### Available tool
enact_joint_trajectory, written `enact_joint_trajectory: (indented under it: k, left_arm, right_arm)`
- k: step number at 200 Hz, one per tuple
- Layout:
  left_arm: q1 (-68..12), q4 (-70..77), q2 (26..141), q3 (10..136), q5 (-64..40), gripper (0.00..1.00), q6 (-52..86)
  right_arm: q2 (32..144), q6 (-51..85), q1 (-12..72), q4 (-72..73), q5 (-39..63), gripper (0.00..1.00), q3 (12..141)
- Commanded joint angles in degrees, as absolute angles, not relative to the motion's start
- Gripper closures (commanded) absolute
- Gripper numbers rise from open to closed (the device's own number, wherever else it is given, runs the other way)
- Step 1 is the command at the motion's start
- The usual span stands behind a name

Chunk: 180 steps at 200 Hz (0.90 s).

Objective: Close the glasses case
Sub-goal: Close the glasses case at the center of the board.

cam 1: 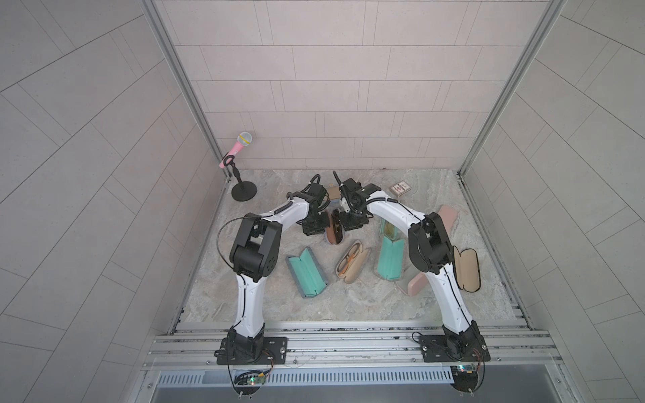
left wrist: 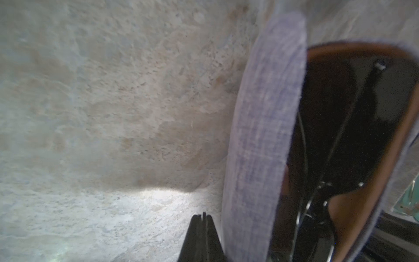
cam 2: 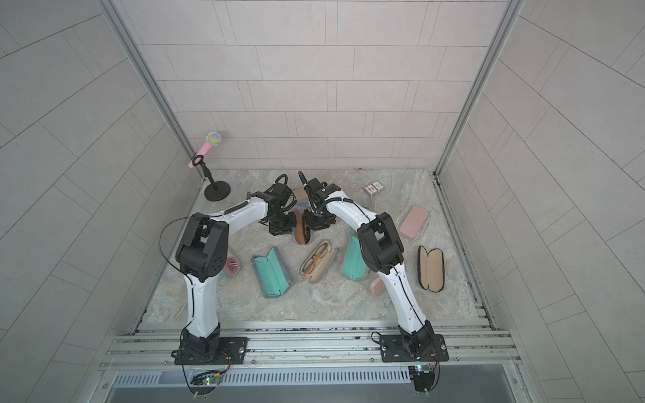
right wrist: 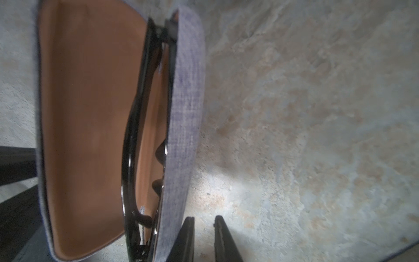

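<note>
Front of the table (cam 1: 265, 310): an open teal case (cam 1: 307, 272) lies flat and empty. Just right of it is an open tan case (cam 1: 360, 268) holding orange-framed glasses (cam 1: 348, 260). Further right a second teal case (cam 1: 390, 258) sits partly behind the right arm, with a pink case (cam 1: 415, 284) near its front end. An open black case (cam 1: 466, 268) with beige lining lies at the right edge. Mid-table: the glasses case (cam 1: 334, 230), grey fabric outside and brown lining inside, sits between the two grippers. It is not closed; the right wrist view shows dark sunglasses (right wrist: 133, 136) between its two halves. The left gripper (left wrist: 202, 216) has its fingertips pressed together and holds nothing. It is just beside the grey outer wall on the case's left side; contact cannot be told. The right gripper (right wrist: 204, 221) has its fingers a narrow gap apart with only table between them. Its nearer finger is just beside the opposite grey wall; contact cannot be told. A closed pink case (cam 1: 448, 214) lies beyond the right elbow. Far side: a small card box (cam 1: 400, 187) near the back wall, and a pink microphone (cam 1: 241, 146) on a black stand (cam 1: 244, 192) in the far left corner.
</note>
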<state>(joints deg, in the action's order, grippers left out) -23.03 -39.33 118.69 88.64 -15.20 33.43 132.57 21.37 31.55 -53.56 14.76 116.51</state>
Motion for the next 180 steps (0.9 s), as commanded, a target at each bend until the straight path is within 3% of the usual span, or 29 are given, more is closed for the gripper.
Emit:
enact_joint_trajectory:
  k: [1,108,180]
  left_arm:
    - [-25.04,-37.44,119.97,91.05,-16.96,1.0,34.47]
    - [-25.63,-37.78,120.12,92.44,-17.31,1.0,34.39]
    - [-25.24,-38.92,116.03,91.36,-15.87,1.0,34.28]
  right_arm:
    - [133.99,19.63,34.24,-53.64,19.05,0.8,118.65]
    - [133.53,18.37,34.77,-51.78,24.4,0.79,117.95]
    - [126.73,21.14,33.41,-47.94,19.19,0.78,110.31]
